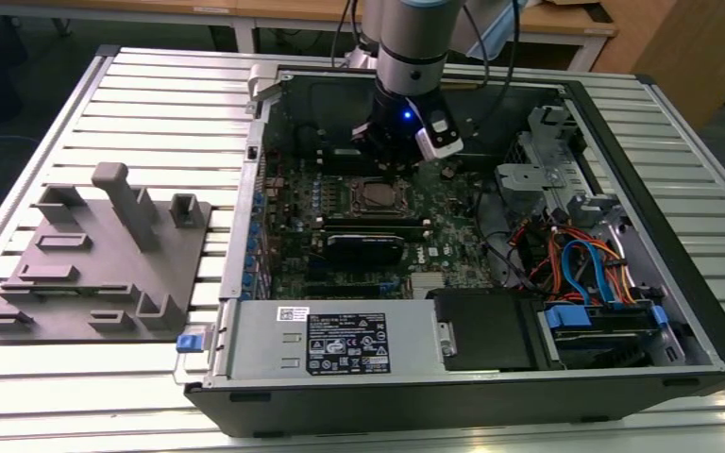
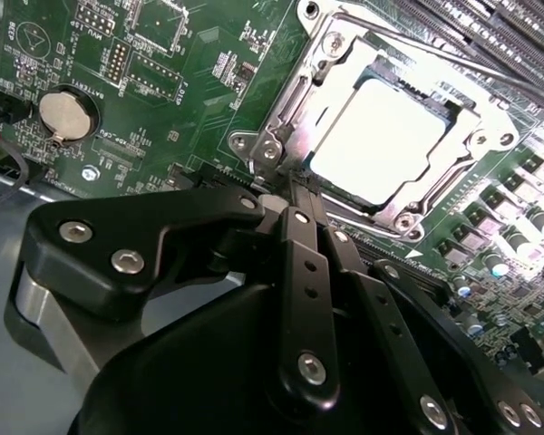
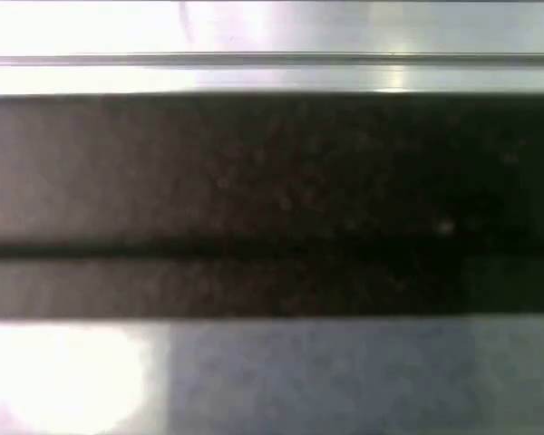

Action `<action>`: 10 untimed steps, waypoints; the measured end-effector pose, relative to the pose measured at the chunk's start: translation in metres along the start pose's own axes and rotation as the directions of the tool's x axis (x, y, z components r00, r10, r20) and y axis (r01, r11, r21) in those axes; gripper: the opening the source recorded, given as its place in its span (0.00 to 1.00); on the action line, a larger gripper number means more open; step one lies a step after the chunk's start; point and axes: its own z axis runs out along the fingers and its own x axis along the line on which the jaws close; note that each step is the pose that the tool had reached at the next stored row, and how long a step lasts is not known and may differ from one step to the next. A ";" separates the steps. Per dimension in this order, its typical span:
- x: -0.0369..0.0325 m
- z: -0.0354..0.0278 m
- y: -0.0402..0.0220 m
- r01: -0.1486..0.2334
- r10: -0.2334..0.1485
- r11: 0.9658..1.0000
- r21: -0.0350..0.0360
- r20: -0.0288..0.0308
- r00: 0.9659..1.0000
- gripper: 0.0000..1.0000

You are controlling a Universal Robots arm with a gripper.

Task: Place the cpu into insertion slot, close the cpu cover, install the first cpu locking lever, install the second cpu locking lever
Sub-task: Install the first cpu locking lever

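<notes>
In the second wrist view the cpu (image 2: 381, 136) lies flat in its socket on the green motherboard, its silver top glaring bright. The cpu cover (image 2: 295, 95), a silvery frame, lies down around it. A thin metal lever (image 2: 444, 53) runs along one side of the socket. My gripper (image 2: 296, 192) is shut, with its black fingers (image 2: 301, 272) pressed together and their tips at the socket's corner beside the cover's hinge screws. Whether the tips touch anything I cannot tell. In the exterior view the gripper (image 1: 392, 156) hangs inside the open computer case just behind the socket (image 1: 376, 196).
The open computer case (image 1: 665, 283) has tall walls all around. Inside are a black card (image 1: 365, 247), a power supply (image 1: 325, 344) at the front, and coloured cables (image 1: 577, 264) on the exterior view's right. A grey fixture plate (image 1: 98, 255) sits on the exterior view's left. A coin battery (image 2: 68, 113) is near the socket.
</notes>
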 end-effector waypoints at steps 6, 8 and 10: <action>0.0000 -0.0001 0.0001 0.000 0.000 1.000 0.001 0.001 1.000 0.11; -0.0001 -0.0012 0.0003 0.000 0.000 1.000 -0.001 0.001 1.000 0.11; -0.0001 -0.0032 0.0004 0.000 0.000 1.000 -0.001 0.001 1.000 0.11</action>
